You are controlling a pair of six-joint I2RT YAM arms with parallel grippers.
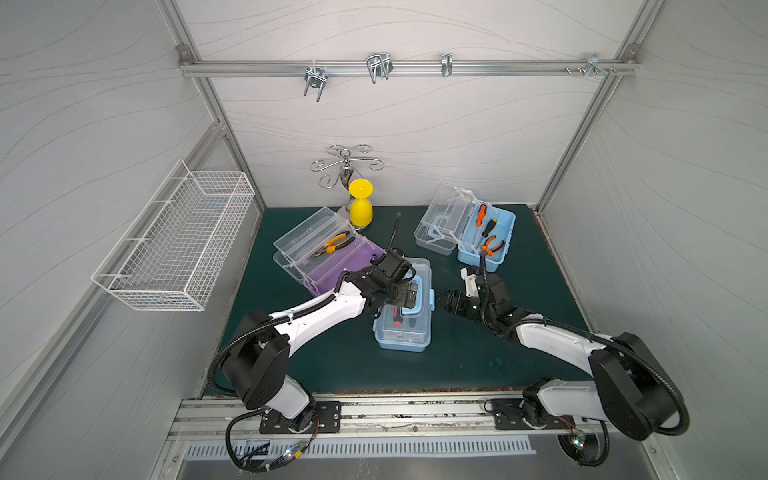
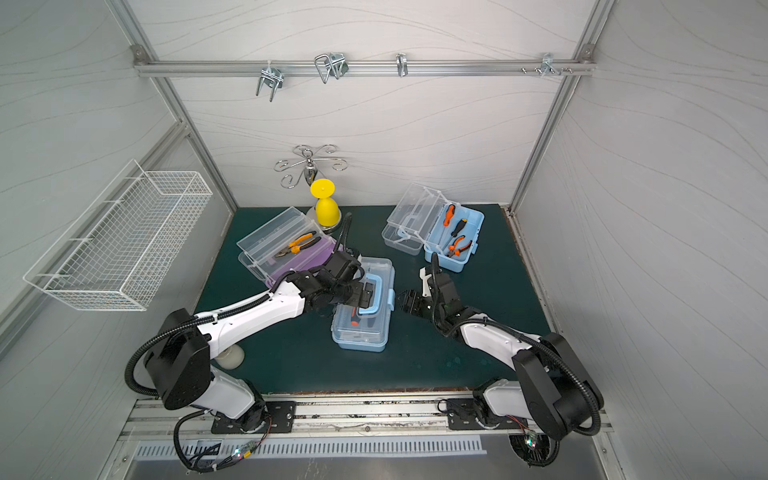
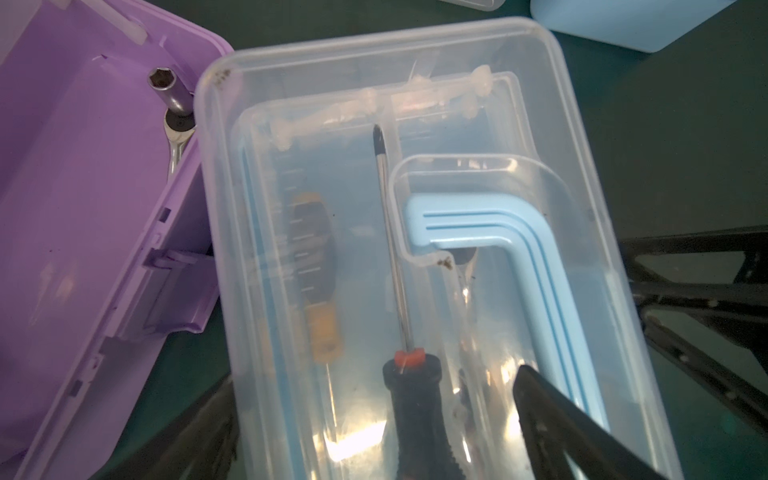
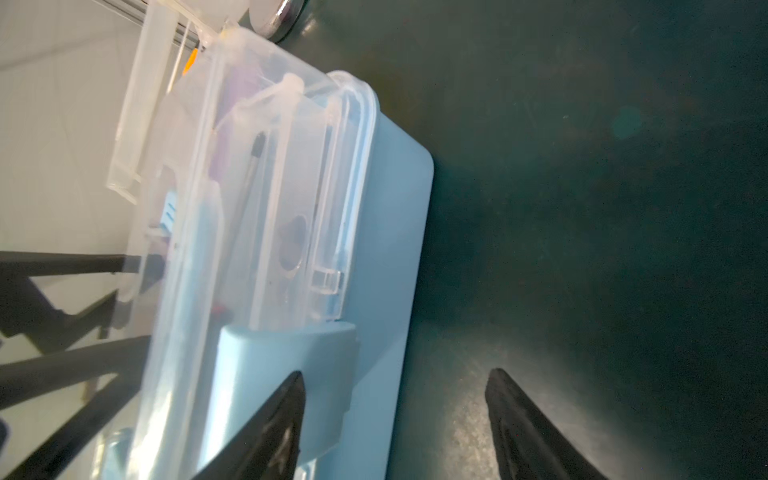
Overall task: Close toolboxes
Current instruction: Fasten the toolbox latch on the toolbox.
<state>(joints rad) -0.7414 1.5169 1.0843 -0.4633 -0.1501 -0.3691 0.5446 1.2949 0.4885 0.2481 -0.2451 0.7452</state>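
Three toolboxes stand on the green mat in both top views. The purple toolbox (image 1: pixel 353 259) at the back left is open, its clear tray (image 1: pixel 309 243) swung out with orange pliers in it. The light blue toolbox (image 1: pixel 486 237) at the back right is open too. The middle light blue toolbox (image 1: pixel 403 332) has its clear lid (image 3: pixel 415 104) down over a screwdriver (image 3: pixel 399 291). My left gripper (image 1: pixel 405 297) hovers open over that lid beside the blue handle (image 3: pixel 519 257). My right gripper (image 1: pixel 446 301) is open at that box's right side, one finger (image 4: pixel 282 415) in front of the blue latch (image 4: pixel 286 357).
A yellow cup (image 1: pixel 360 208) sits upside down on a chrome stand at the back. A white wire basket (image 1: pixel 178 241) hangs on the left wall. Metal hooks (image 1: pixel 378 66) hang from the rail above. A socket wrench (image 3: pixel 174 108) lies in the purple box.
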